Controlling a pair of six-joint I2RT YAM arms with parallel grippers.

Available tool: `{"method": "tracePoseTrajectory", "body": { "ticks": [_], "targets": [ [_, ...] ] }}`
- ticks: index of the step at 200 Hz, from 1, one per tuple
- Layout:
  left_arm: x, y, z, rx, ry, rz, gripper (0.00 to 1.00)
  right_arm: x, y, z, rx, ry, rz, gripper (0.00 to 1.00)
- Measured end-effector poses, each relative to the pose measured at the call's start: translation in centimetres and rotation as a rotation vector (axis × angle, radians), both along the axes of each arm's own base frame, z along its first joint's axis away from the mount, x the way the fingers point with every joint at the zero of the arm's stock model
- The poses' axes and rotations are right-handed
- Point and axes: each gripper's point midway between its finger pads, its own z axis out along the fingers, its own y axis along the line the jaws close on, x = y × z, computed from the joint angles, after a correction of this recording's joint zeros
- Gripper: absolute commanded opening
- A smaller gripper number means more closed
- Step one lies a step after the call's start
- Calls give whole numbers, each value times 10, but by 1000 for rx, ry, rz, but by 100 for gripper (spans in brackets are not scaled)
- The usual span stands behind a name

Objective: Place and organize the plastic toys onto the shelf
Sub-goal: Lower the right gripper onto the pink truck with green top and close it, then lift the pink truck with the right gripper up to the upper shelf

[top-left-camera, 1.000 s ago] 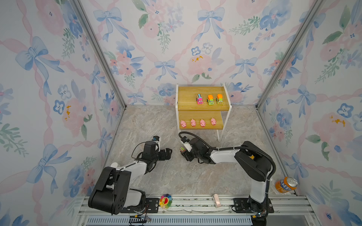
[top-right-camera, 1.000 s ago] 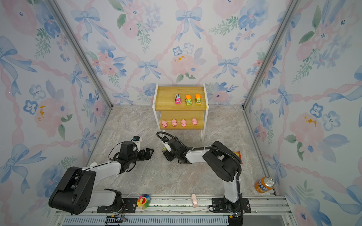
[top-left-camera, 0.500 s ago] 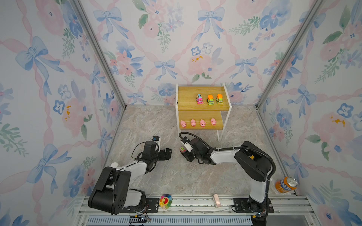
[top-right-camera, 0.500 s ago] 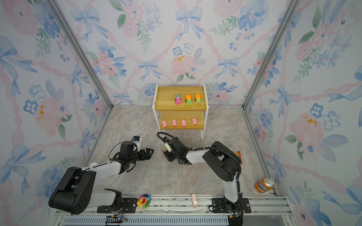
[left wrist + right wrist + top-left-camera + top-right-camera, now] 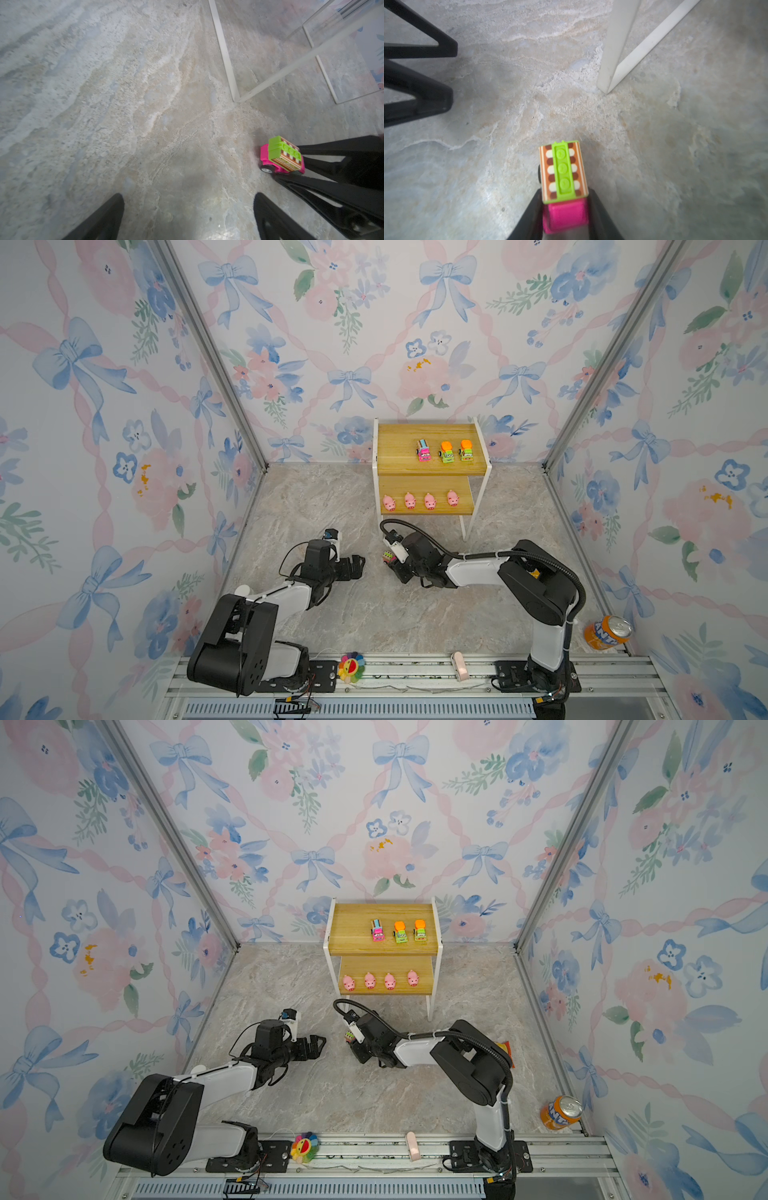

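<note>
1. Near the middle of the tabletop [image 5: 374, 614], just before the front left leg of the shelf [image 5: 399, 443]: reaches low and flat, pinches a pink truck [image 5: 562, 170] by its sides with the right gripper [image 5: 564, 194].
2. Holds the left gripper [image 5: 189, 199] low just beside it, fingers spread wide on nothing.
3. Shows a pink body, a brown-and-cream striped top with a green ribbed strip; sits upright.
4. Carries on the upper board, toward its right edge, a second pink truck [image 5: 423, 450] and two green trucks [image 5: 446, 452]; along the lower board's front edge, four pigs [image 5: 409, 501].

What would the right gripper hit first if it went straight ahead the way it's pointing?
Likely nothing near: shut on the pink striped-top plastic truck, the right gripper points along bare marble floor, between the shelf's white metal leg and the left gripper.
</note>
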Motion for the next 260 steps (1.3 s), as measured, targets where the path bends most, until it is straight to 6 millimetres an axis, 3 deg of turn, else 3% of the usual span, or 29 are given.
{"method": "tracePoseTrajectory", "body": {
  "ticks": [47,124,153,202,234,260],
  "targets": [
    [0,0,0,0,0,0,98,-5,-2,19,-14,23,10,30],
    [0,0,0,0,0,0,98,-25,8,91,-22,63,71,27],
    [0,0,0,0,0,0,98,-37,18,143,-8,65,110,26],
    [0,0,0,0,0,0,98,-43,17,276,99,-22,142,26],
    [0,0,0,0,0,-1,98,-44,1,343,163,-57,104,22],
    [0,-1,0,-2,1,-3,98,-26,-20,387,219,-91,11,23]
  ]
}}
